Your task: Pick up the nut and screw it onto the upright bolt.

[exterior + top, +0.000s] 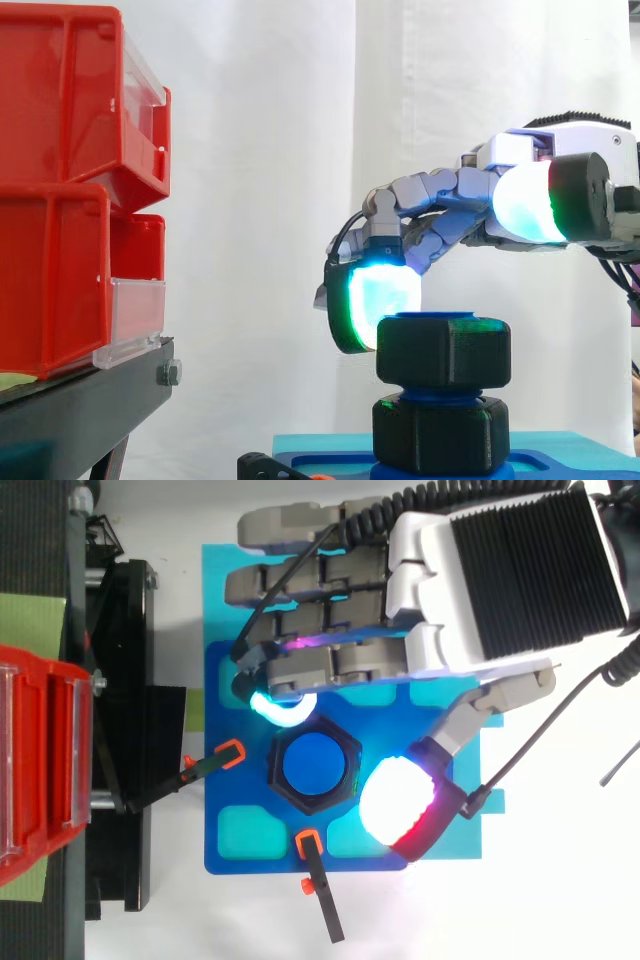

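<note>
Nut [443, 350]: seated atop upright bolt [315, 764], screwing-on step apparently under way; hand [330, 665] close alongside, grip cannot be told; next move calls for turning it down the thread.

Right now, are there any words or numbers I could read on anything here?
None. No words, numbers or signs can be read on the red bins, the black nut, the blue plate or the hand.
</note>
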